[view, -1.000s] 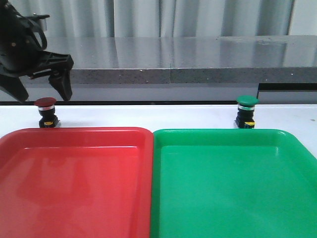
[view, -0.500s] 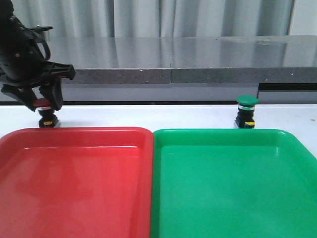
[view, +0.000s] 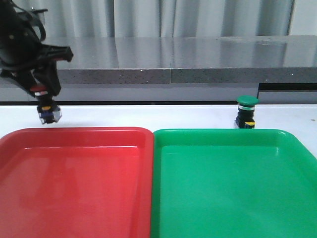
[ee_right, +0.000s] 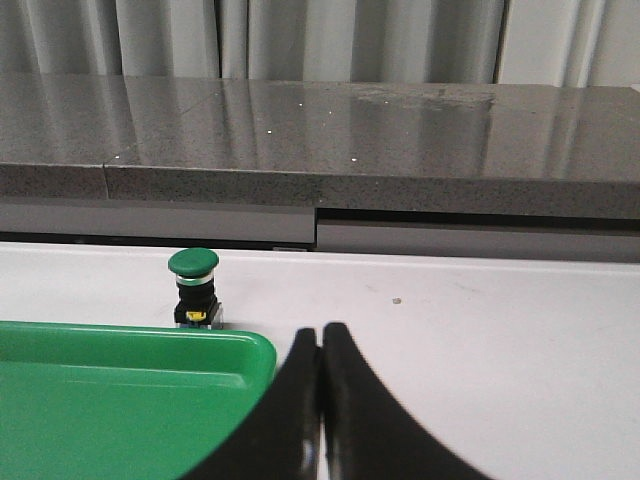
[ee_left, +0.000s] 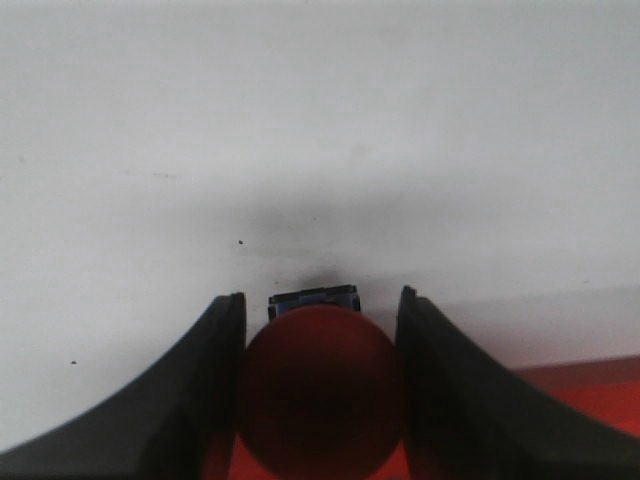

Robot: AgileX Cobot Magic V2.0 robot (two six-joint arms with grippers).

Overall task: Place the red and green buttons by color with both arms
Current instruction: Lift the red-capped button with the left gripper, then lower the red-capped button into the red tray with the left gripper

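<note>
Both trays (view: 143, 148) seemingly bare

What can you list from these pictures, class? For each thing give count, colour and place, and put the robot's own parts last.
Red button: one, dark red cap, held above the table behind the red tray's far left corner.
Green button: one, green cap, standing on the table behind the green tray.
Red tray: one, red, front left.
Green tray: one, green, front right, beside the red tray.
Table: one, white.
Ledge: one, grey speckled, behind the table.
Curtain: pale grey, at the back.
Left gripper: black, jaws clamped on the red button.
Right gripper: black, jaws together, empty.
</note>
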